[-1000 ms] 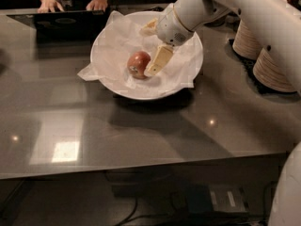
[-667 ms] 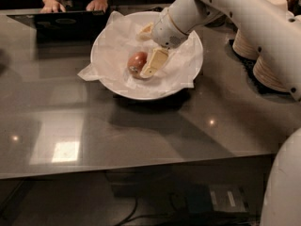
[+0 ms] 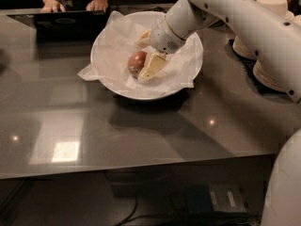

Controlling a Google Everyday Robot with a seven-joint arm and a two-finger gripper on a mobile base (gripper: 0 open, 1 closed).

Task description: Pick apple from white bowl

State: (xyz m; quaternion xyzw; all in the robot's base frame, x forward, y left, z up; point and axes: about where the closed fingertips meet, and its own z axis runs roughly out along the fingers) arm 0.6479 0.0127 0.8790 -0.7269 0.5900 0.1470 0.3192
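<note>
The white bowl (image 3: 186, 81) stands on the grey table at centre back, lined with crumpled white paper (image 3: 110, 46). The reddish-orange apple (image 3: 136, 61) lies in the bowl left of its middle. My gripper (image 3: 147, 52) reaches down into the bowl from the upper right. It is open, with one cream finger (image 3: 152, 66) touching the apple's right side and the other finger (image 3: 143, 38) further back, above the apple. The apple rests on the paper and is not lifted.
Stacks of beige paper plates (image 3: 268, 74) stand at the right, under my arm. A person's hands (image 3: 96, 4) rest by a dark laptop (image 3: 61, 22) at the far edge. The table's front edge (image 3: 141, 166) runs across below.
My arm and gripper have shifted slightly left and lower in the bowl, closer to the apple. The apple has stayed in place.
</note>
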